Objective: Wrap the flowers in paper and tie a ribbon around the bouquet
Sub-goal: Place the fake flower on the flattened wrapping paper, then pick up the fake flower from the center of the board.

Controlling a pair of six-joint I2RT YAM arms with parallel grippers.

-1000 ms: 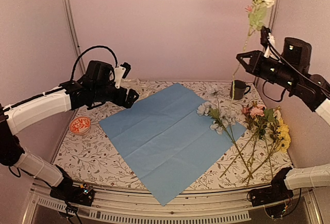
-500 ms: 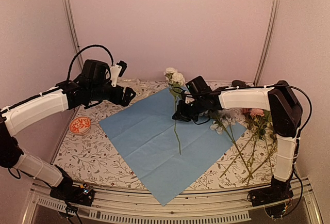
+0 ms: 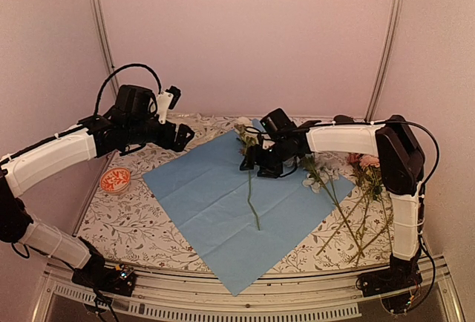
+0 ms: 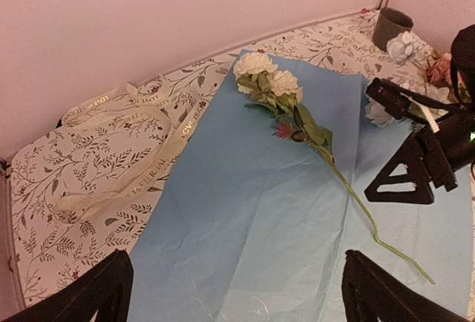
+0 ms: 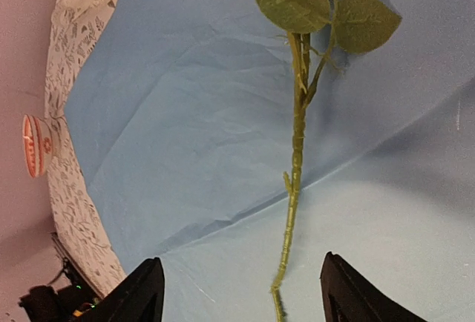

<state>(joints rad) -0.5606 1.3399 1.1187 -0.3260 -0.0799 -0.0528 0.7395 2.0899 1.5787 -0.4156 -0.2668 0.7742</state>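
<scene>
1 white-bloomed stem [image 3: 251, 188] is lying on the paper [image 3: 208, 203], blooms pointing far. The right claw [image 3: 252, 163] is hovering spread just over it, pinching nothing. The other flowers [image 3: 371, 188] are lying on the bench [image 3: 126, 222] at right. The left claw [image 3: 182, 135] is hanging spread wide near the ribbon [image 4: 148, 166] at far left.

The near and left parts of the paper [image 3: 208, 203] lie bare and open from above. A flower [image 4: 297, 114] lies across its far middle, blooms at the far corner. The right gripper [image 3: 254, 163] hangs low over the stem with jaws apart, and its arm bars the far right side above the other flowers [image 3: 375, 188]. The left gripper [image 3: 182, 135] hovers over the far left. The ribbon [image 4: 141, 151] loops on the table there. A dish [image 3: 115, 179] sits at the left edge and a cup [image 4: 391, 27] in the far right corner.
</scene>
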